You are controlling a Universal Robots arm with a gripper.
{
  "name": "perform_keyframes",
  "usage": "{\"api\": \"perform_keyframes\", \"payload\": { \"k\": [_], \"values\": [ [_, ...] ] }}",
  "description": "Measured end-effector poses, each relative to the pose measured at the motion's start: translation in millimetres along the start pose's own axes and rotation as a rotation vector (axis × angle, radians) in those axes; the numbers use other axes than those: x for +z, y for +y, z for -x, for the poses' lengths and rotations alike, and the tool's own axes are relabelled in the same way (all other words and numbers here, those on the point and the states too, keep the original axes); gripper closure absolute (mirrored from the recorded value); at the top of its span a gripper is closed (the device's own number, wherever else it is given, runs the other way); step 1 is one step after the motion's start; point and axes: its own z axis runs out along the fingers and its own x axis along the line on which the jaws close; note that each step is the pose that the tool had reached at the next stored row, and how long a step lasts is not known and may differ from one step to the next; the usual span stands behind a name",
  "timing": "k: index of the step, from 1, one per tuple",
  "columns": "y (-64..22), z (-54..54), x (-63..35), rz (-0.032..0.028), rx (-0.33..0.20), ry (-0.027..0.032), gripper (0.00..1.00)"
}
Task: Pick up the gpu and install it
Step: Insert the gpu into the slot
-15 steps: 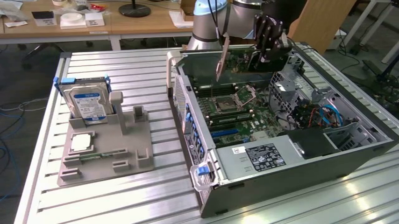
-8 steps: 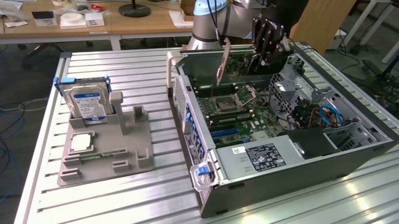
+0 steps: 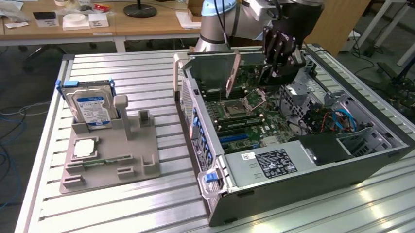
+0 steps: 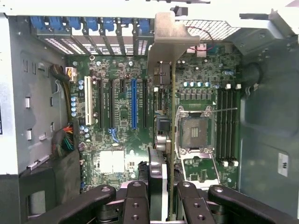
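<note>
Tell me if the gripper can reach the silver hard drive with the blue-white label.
Likely yes: the hard drive stands upright in a grey holder, nothing above it; the gripper is above the open computer case.

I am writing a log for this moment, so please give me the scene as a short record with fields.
gripper: over the open computer case, shut on the gpu
gpu: upright on its edge over the motherboard, beside the CPU socket; whether it is seated cannot be told
hard drive: standing in the grey holder, at the exterior view's left
</note>
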Motion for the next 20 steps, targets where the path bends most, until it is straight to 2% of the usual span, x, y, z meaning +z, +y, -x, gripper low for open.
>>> {"api": "perform_keyframes", "payload": {
  "k": [6,8,13,17,20],
  "values": [
    [0.1,-1.6,10.4,0.0003,0.0,-0.0003,0.72],
    [0.2,-1.8,13.8,0.002,0.0,-0.0002,0.72],
    [0.2,-2.2,18.9,0.0114,0.001,0.002,0.72],
    [0.4,-2.4,21.9,0.0115,0.001,0.0057,0.72],
    [0.5,-2.7,27.2,0.0124,0.001,0.0061,0.72]
  ]
}}
